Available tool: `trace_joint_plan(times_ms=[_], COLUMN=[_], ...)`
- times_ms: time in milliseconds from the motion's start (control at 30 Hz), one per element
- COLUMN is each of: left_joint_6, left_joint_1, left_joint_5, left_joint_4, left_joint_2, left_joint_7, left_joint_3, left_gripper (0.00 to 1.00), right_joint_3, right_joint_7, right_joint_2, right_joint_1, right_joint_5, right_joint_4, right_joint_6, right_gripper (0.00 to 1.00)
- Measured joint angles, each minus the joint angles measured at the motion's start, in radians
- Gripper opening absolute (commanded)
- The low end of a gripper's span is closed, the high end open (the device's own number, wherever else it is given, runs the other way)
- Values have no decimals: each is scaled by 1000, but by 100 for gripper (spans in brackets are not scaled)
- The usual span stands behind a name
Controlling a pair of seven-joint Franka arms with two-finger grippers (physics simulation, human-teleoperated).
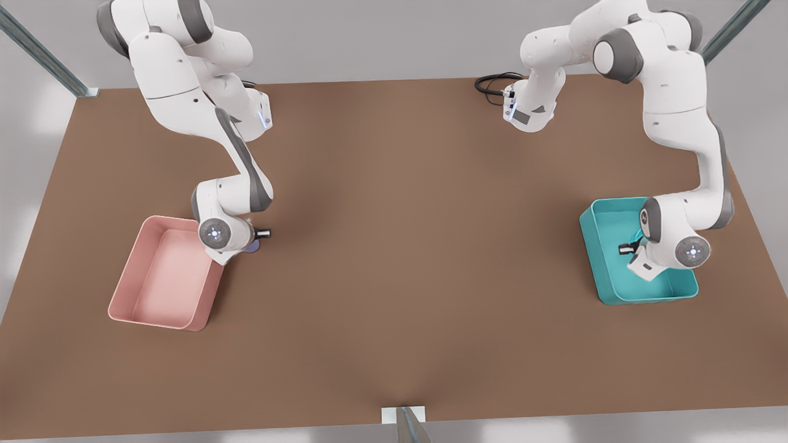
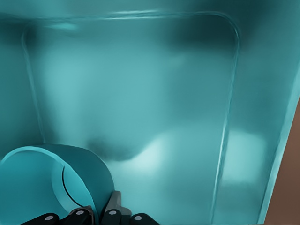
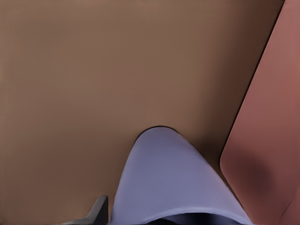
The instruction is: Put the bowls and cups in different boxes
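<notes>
The small teal bowl [image 2: 44,180] hangs tilted low inside the teal box [image 2: 154,93]. My left gripper [image 2: 96,216] is shut on the bowl's wall. In the front view this gripper [image 1: 632,247] is inside the teal box [image 1: 606,271] at the front view's right, and the bowl [image 1: 638,237] peeks out under the wrist. The lavender cup [image 3: 168,183] is at the table right beside the pale pink box [image 3: 272,140]. My right gripper [image 1: 251,241] is shut on the cup [image 1: 253,248], and one finger [image 3: 99,209] lies along its side. The wrist hides most of the cup.
The pink box [image 1: 163,277] lies at the front view's left, about midway between the table's far and front edges. A black cable [image 1: 492,83] loops at the table's far edge. Metal posts stand at the far corners, and one post [image 1: 406,424] stands at the front edge's middle.
</notes>
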Motion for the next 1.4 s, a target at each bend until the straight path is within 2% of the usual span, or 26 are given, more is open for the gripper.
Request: trace_joint_plan(times_ms=[33,67,100,133,200,267,400,500,600,733,933,967,1000,1267,1333,1400], left_joint_6=[16,29,39,47,33,-50,-296,-445,-558,-672,-749,-756,-761,-782,-784,-786], left_joint_1=[-1,-1,0,-1,-11,-40,-122,-155,-139,-150,-142,-142,-142,-142,-142,-142], left_joint_5=[0,-1,-3,-5,-18,-52,-100,-130,-145,-145,-148,-148,-148,-148,-148,-149], left_joint_4=[0,-1,-1,0,7,69,333,450,474,480,481,480,480,479,479,480], left_joint_2=[15,23,27,22,-37,-164,-331,-339,-343,-379,-386,-386,-386,-385,-385,-386], left_joint_7=[5,9,15,20,29,38,15,-17,-45,-85,-138,-145,-152,-194,-202,-210], left_joint_3=[0,0,0,0,-7,-21,-234,-269,-286,-346,-355,-355,-355,-355,-355,-355], left_gripper=[21,29,81,100,100,100,100,100,100,100,100,100,100,100,100,100], right_joint_3=[0,0,0,0,0,-6,-65,-81,-99,-100,-98,-97,-96,-88,-73,-51], right_joint_7=[-3,-6,-9,-13,-26,-40,-126,-200,-261,-319,-380,-386,-391,-407,-416,-425], right_joint_2=[4,8,6,0,-24,-43,-52,-27,96,203,284,286,287,265,182,78], right_joint_1=[-3,-7,-10,-11,-12,-10,-101,-206,-231,-227,-227,-227,-227,-223,-207,-193], right_joint_5=[8,19,31,52,97,120,6,-122,-182,-183,-116,-110,-108,-117,-99,-84], right_joint_4=[19,40,56,76,139,260,493,549,572,584,590,590,590,594,630,747], right_joint_6=[-6,-16,-24,-35,-68,-126,-226,-262,-274,-262,-220,-216,-213,-222,-286,-415], right_gripper=[21,21,21,21,21,21,21,21,21,21,21,56,100,100,100,100])
